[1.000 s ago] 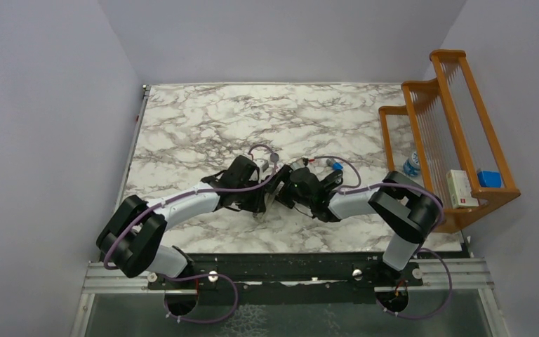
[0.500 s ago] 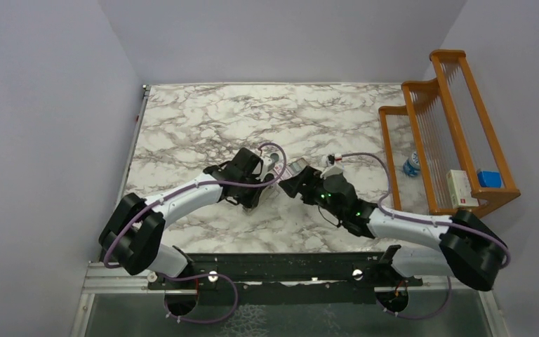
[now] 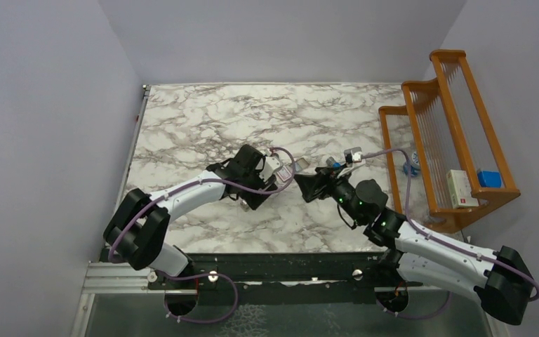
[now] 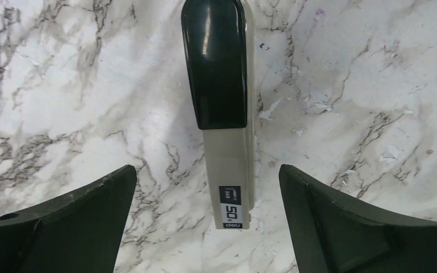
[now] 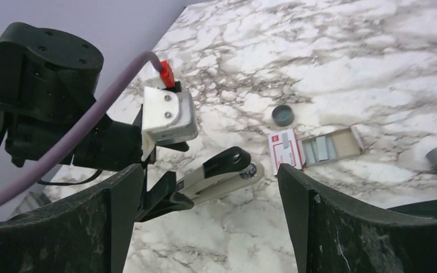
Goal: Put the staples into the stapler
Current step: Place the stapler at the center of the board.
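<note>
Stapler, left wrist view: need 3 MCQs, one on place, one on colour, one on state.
1. Where is the stapler?
A. flat on the table, between the left gripper fingers
B. on a shelf
C. in a drawer

2. What colour is the stapler's top cover?
A. red
B. black
C. yellow

3. The left gripper is:
A. shut on the stapler
B. open, fingers clear of the stapler on both sides
C. shut on nothing

Answers:
1 A: the stapler lies on the marble, with a finger on each side of it.
2 B: the glossy cover is black over a grey body.
3 B: bare marble shows between each finger and the stapler.
</note>
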Controlling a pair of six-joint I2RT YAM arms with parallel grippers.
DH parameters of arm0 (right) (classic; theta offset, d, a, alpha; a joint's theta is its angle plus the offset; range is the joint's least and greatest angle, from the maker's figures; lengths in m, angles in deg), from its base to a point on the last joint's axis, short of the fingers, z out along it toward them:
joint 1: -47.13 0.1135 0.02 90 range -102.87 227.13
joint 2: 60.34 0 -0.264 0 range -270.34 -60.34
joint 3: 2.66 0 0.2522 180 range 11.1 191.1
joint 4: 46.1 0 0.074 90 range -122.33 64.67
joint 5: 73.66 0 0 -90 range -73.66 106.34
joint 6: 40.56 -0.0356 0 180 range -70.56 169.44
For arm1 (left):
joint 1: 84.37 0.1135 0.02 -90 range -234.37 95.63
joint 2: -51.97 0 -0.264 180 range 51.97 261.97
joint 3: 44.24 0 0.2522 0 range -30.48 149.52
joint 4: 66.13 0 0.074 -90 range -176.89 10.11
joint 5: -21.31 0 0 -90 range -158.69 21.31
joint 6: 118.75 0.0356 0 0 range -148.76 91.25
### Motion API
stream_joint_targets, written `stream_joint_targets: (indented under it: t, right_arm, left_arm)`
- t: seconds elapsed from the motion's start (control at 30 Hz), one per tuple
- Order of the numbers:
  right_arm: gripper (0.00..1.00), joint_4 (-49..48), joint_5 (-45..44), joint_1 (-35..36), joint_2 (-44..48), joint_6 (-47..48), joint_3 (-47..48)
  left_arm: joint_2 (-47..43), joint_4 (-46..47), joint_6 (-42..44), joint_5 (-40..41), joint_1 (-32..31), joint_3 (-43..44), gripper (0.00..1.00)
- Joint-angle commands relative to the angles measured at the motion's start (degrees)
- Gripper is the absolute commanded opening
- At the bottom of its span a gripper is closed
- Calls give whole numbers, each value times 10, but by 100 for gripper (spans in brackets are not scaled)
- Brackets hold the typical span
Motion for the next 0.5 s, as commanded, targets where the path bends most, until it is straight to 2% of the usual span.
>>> stream_joint_targets:
  t: [0.0, 0.13, 0.23, 0.37, 0.47]
  right_arm:
    - [91, 42, -62, 0, 7, 87, 37]
    - [91, 49, -98, 0, 20, 121, 40]
    - [91, 55, -167, 0, 18, 157, 56]
    - [93, 89, -235, 0, -1, 232, 113]
    - [95, 97, -261, 0, -6, 283, 146]
  left_arm:
    - [-30, 44, 46, 41, 2, -13, 99]
    - [-86, 104, 32, 72, 2, -31, 99]
    - [-151, 180, -4, 113, 4, -52, 99]
    - [-242, 298, -103, 219, 4, -104, 99]
    - [-300, 339, -172, 324, 5, -139, 99]
